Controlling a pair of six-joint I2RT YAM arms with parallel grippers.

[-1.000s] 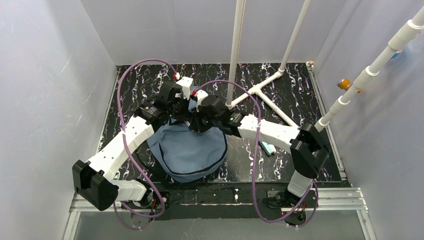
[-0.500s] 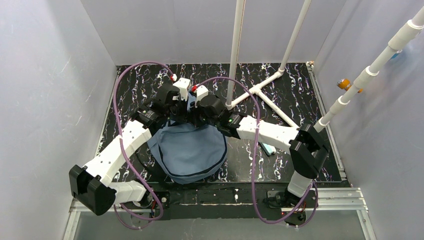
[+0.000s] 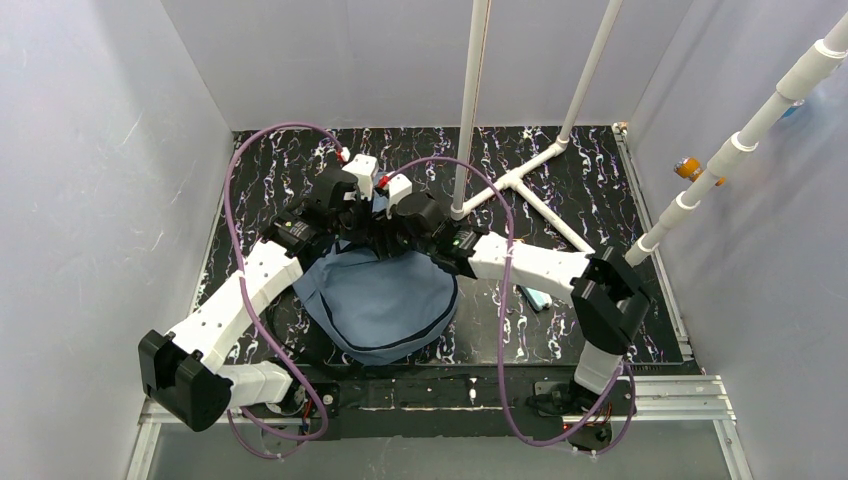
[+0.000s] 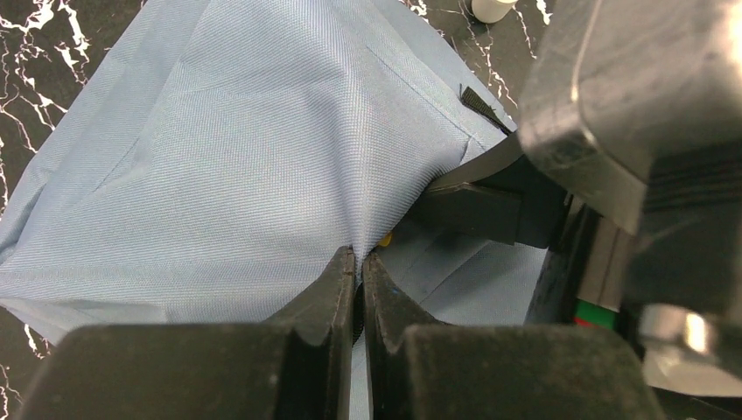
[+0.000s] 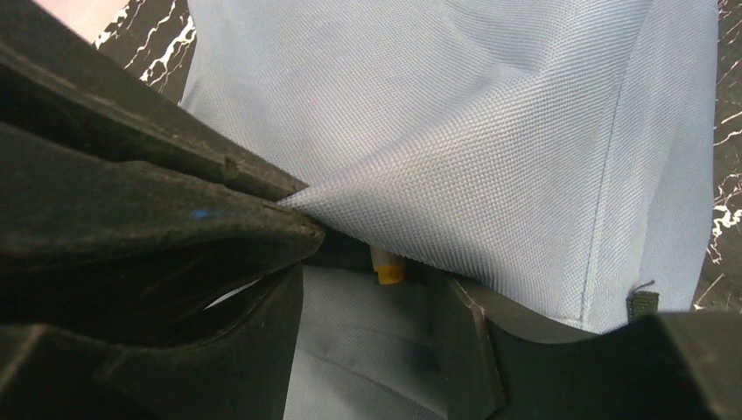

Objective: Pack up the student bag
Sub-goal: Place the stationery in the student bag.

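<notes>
As it lies now, student bag [image 3: 385, 305]: slate-blue fabric, dark piping round the rim, slumped flat on the black marbled table [image 3: 600, 170] at about 7 o'clock from the table's middle, close to the arm bases.
Bag, far edge: at its 12 o'clock end both grippers meet, and the cloth there is pulled up into a peak.
Left gripper [image 4: 357, 261]: fingers pressed together, clamped on a fold of the bag's upper fabric; the cloth fans out from the pinch toward 11 o'clock in the left wrist view.
Right gripper [image 5: 376, 324]: fingers apart, set just beside the left gripper's pinch, straddling the gap under the lifted fabric; nothing seen clamped between them.
Small yellow item [image 5: 388, 273]: partly hidden under the raised fabric edge; what it is cannot be told.
Black strap tab [image 4: 477, 101]: sewn at the bag's seam.
Teal object [image 3: 537, 297]: on the table at 3 o'clock of the bag, partly under the right forearm.
White pipe frame [image 3: 520, 180]: at 1 o'clock, apart from the bag.
</notes>
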